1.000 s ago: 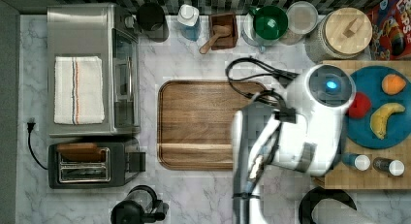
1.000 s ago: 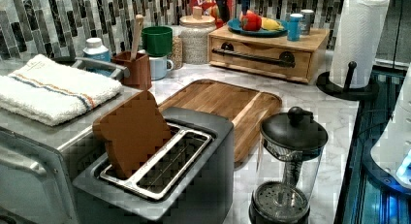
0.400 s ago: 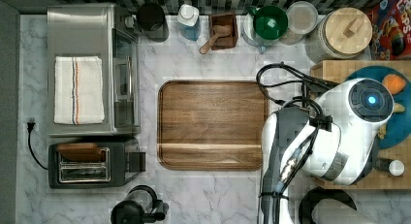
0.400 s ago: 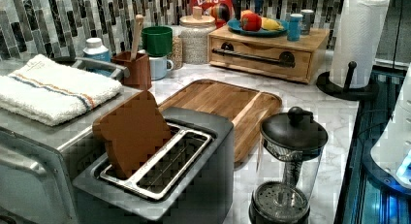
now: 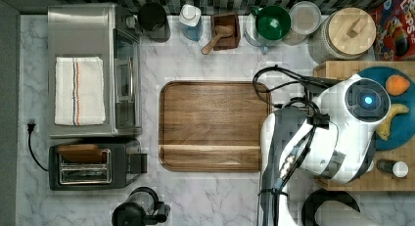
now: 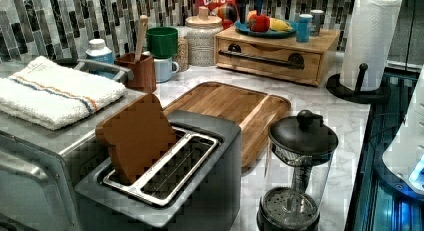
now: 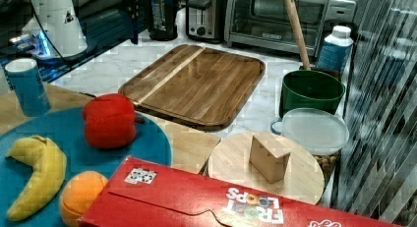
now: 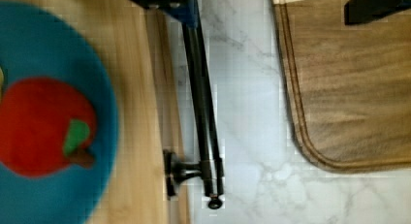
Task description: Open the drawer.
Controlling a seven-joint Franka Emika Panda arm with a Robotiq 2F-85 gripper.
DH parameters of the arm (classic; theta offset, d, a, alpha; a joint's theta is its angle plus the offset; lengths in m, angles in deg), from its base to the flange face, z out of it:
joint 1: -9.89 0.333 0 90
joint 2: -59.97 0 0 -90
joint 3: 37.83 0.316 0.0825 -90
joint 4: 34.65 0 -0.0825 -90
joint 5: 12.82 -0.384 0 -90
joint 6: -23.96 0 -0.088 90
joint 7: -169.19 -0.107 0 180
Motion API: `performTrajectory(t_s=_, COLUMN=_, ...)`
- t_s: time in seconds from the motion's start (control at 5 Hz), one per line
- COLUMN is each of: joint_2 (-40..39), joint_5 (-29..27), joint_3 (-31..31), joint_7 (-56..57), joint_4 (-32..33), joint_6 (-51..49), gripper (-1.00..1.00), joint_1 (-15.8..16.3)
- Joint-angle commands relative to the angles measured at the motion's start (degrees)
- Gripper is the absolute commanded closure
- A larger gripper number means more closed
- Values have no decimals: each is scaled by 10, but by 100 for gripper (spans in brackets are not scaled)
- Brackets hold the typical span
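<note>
— Looking at the left view first: finding the drawer [image 6: 270, 61] at the far end of the counter, sitting shut and flush in its pale wooden box, with the black bar handle [image 6: 260, 57] running across the front on 2 mounts.

— Getting none of that front from the top view. Seeing just the box's top there, at the top view's right, half covered by the white arm [image 5: 333, 133], just beside the wooden tray [image 5: 210, 125].

— Turning to the wrist view for the gripper [image 8: 266, 3]: released, 2 fingers spread wide, clamping nothing. Noticing 1 dark finger [image 8: 165, 1] over the handle's upper end and the other over the tray's corner, with marble showing between handle and tray.

— Moving on to containers. Reading the right view best: blue plate [image 7: 29, 133] on top of the box, carrying 1 red apple [image 7: 109, 120], 1 banana [image 7: 37, 175] and 1 orange [image 7: 81, 195].

— Adding from the left view: toaster [image 6: 165, 191] holding 1 brown slice [image 6: 135, 138], leaning in the farther slot.

— Spotting in the top view a wooden holder [image 5: 234, 20] with 1 spoon [image 5: 218, 37] in it.
</note>
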Motion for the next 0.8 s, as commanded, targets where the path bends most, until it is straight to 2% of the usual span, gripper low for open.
performTrajectory(t_s=0.2, joint_2=-52, joint_5=1, joint_3=-16, joint_7=135, joint_4=23, joint_6=104, gripper=-100, joint_1=-27)
performTrajectory(t_s=0.6, joint_2=-64, joint_5=-7, joint_3=-21, joint_7=117, joint_4=76, joint_6=189, gripper=-100, joint_1=-32)
performTrajectory(t_s=0.8, joint_2=-57, joint_5=-7, joint_3=-13, joint_7=92, joint_4=101, joint_6=197, gripper=-100, joint_1=-36)
